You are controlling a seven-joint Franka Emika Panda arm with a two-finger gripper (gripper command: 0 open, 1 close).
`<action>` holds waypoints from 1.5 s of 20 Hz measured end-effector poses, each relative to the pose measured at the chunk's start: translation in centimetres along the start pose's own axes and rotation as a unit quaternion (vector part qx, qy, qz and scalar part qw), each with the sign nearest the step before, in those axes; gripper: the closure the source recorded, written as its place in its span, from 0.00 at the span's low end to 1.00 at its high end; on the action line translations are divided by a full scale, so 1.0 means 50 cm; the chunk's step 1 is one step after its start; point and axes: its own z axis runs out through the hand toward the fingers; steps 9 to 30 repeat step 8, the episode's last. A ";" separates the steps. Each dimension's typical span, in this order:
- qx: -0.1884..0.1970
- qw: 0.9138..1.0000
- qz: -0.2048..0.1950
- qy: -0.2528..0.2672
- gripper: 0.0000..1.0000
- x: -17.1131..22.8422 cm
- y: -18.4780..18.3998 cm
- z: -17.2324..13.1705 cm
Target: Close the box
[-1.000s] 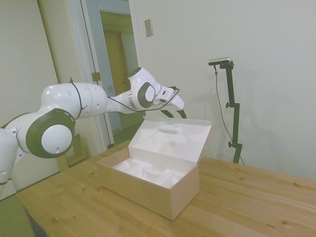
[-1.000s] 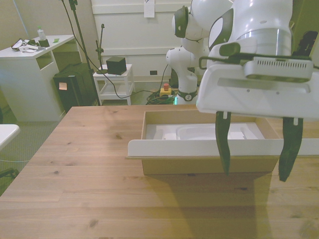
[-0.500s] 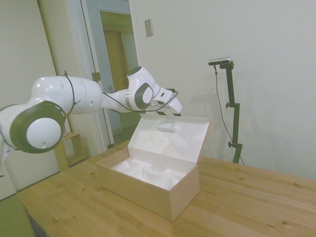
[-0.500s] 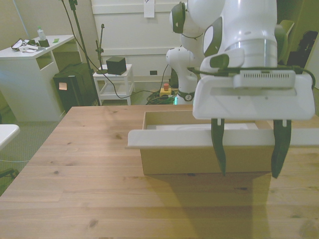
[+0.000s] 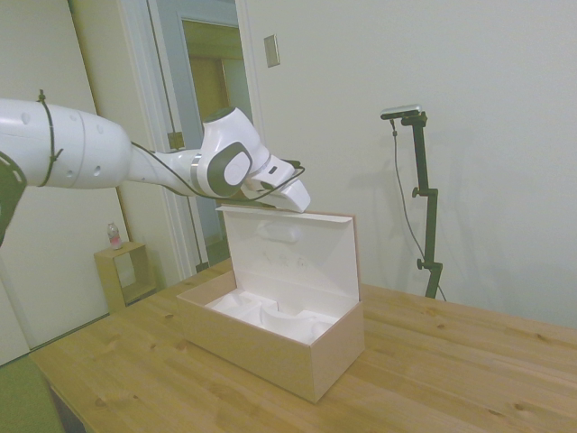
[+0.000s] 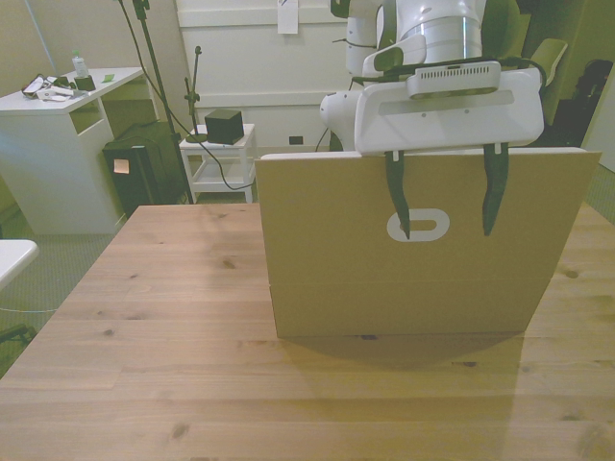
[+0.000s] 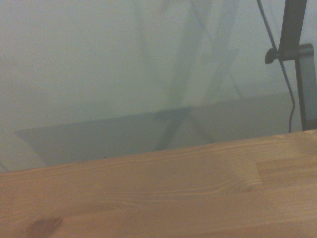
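Note:
The pale cardboard box [image 5: 270, 347] stands mid-table with its white moulded insert [image 5: 266, 316] showing. Its hinged lid [image 5: 290, 257] is up, close to vertical, inner face toward the box's inside. In the front view the lid's outer face [image 6: 327, 250] fills the middle and carries a white oval mark [image 6: 419, 226]. My gripper [image 6: 445, 209] hangs open over the lid's top edge, both dark fingers [image 6: 397, 197] lying against the lid's outer face, either side of the oval. In the side view the fingers are hidden behind the lid. The wrist view shows only blurred table wood [image 7: 148, 198], wall and a dark stand pole with a cable.
A small wooden cube shelf [image 5: 120, 278] with a bottle [image 5: 113, 236] on it stands on the floor by the door. Beyond the table are a white desk [image 6: 58, 120] and a white cart [image 6: 221, 158] with a black box on it.
The lid has swung up from leaning back to near vertical. The gripper moved with it, toward the side view's left, staying at the lid's top edge.

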 end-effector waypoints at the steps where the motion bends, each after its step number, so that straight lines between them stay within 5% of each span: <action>1: -0.001 1.000 -0.003 -0.004 0.00 -0.022 0.011 -0.010; 8: 0.002 0.999 0.004 -0.043 0.00 -0.188 0.125 -0.064; 30: 0.002 0.999 0.004 -0.043 0.00 -0.188 0.125 -0.064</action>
